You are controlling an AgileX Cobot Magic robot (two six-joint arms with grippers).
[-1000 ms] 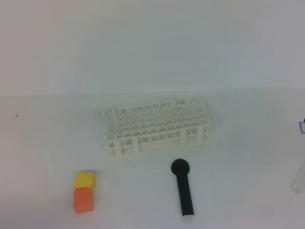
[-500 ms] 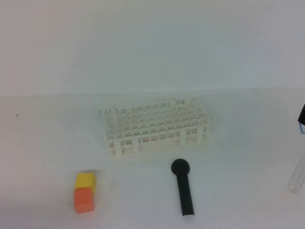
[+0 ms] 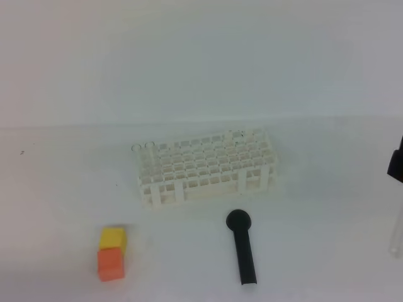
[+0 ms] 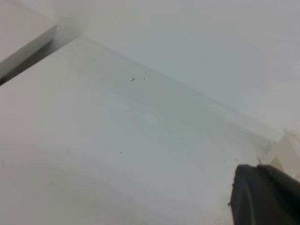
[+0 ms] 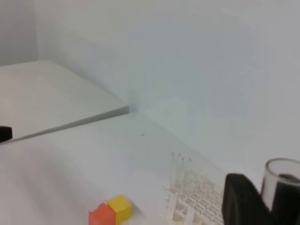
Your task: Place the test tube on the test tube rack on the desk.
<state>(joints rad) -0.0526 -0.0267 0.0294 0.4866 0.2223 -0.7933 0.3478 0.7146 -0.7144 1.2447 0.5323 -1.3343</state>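
The white test tube rack (image 3: 206, 167) stands in the middle of the desk (image 3: 63, 189). At the far right edge the clear test tube (image 3: 395, 234) hangs nearly upright above the desk, well to the right of the rack. My right gripper (image 3: 396, 165) is shut on its upper part and is only partly in frame. The right wrist view has the test tube's open rim (image 5: 282, 183) beside a dark finger (image 5: 241, 202), with the rack (image 5: 192, 202) below. Only a black piece of my left gripper (image 4: 265, 197) shows, over bare desk.
A black cylinder with a round head (image 3: 242, 246) lies in front of the rack. A yellow block (image 3: 113, 238) touches an orange block (image 3: 111, 263) at the front left. Rims of clear tubes (image 3: 143, 147) stand in the rack's back row. A white wall rises behind.
The hanging test tube swayed slightly left, then back right. More of the right gripper's black body now shows at the right edge. Everything on the desk stayed put.
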